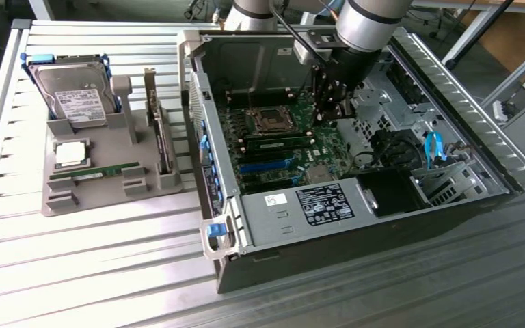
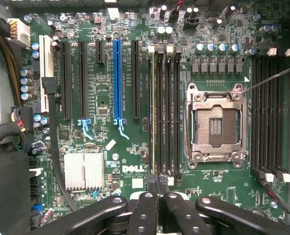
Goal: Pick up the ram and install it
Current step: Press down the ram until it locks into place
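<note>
The thin green ram [image 1: 276, 144] sits edge-up in a long black motherboard slot beside the square metal socket [image 2: 215, 128], parallel to neighbouring slots. The black jointed tool [image 2: 158, 192] is clenched, empty.

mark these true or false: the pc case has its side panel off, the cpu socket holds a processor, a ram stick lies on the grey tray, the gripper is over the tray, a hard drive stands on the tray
1. The computer case has its side panel off. True: the motherboard is in plain sight.
2. The CPU socket holds a processor. False: its contact field is bare.
3. A ram stick lies on the grey tray. True.
4. The gripper is over the tray. False: it is inside the case, above the motherboard, shut, at the end of the memory slots.
5. A hard drive stands on the tray. True, at its far end.
</note>
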Controlling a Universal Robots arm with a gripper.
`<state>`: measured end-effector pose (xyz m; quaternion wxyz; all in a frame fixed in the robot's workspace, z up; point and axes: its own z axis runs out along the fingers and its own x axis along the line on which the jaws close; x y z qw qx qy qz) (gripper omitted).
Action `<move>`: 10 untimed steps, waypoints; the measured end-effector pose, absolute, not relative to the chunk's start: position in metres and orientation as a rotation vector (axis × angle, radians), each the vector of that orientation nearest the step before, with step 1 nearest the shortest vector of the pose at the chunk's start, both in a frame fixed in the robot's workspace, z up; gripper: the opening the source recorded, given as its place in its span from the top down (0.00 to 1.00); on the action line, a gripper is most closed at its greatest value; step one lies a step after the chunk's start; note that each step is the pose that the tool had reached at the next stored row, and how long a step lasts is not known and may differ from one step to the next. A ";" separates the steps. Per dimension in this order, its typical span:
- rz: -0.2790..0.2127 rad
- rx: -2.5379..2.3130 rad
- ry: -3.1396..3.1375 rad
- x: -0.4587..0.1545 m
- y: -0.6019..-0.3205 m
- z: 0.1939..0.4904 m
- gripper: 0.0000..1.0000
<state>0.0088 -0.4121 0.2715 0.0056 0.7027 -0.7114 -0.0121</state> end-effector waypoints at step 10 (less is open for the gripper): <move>-0.045 2.191 -2.229 0.012 -0.412 0.255 0.91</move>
